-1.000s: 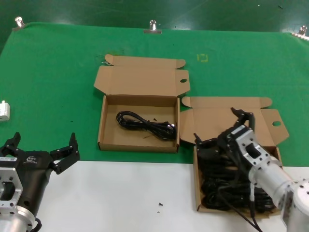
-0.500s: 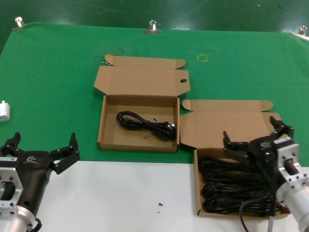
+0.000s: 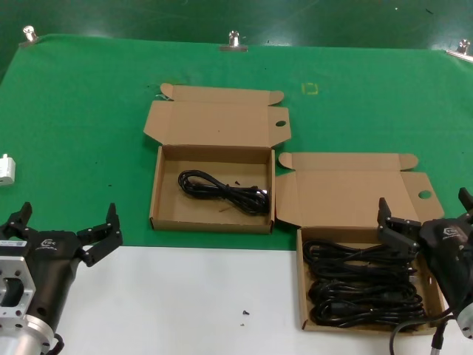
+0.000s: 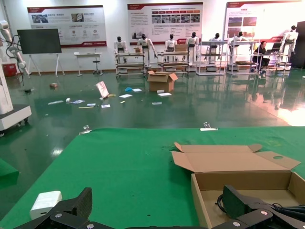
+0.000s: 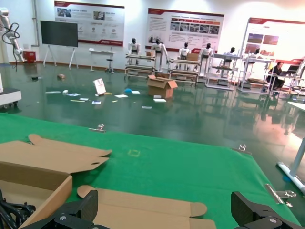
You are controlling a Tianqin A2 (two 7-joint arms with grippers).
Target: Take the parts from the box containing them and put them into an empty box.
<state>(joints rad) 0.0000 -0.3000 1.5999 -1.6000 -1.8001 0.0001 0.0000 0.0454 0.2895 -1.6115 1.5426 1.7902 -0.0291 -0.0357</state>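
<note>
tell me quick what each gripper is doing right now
Left gripper: open, holding nothing, parked at the near left.
Right gripper: open, holding nothing, at the right edge of the full box.

I'm in a big robotics lab or demo hall. Beyond my green-covered table (image 4: 119, 162) the glossy green floor (image 4: 157, 109) runs back to a white wall with printed poster boards (image 4: 164, 21). In front of that wall a row of white humanoid robots (image 4: 143, 45) stands by metal racks (image 4: 217, 57). A dark screen on a stand (image 4: 39, 42) sits left of them; papers and a cardboard carton (image 4: 161, 80) litter the floor.
</note>
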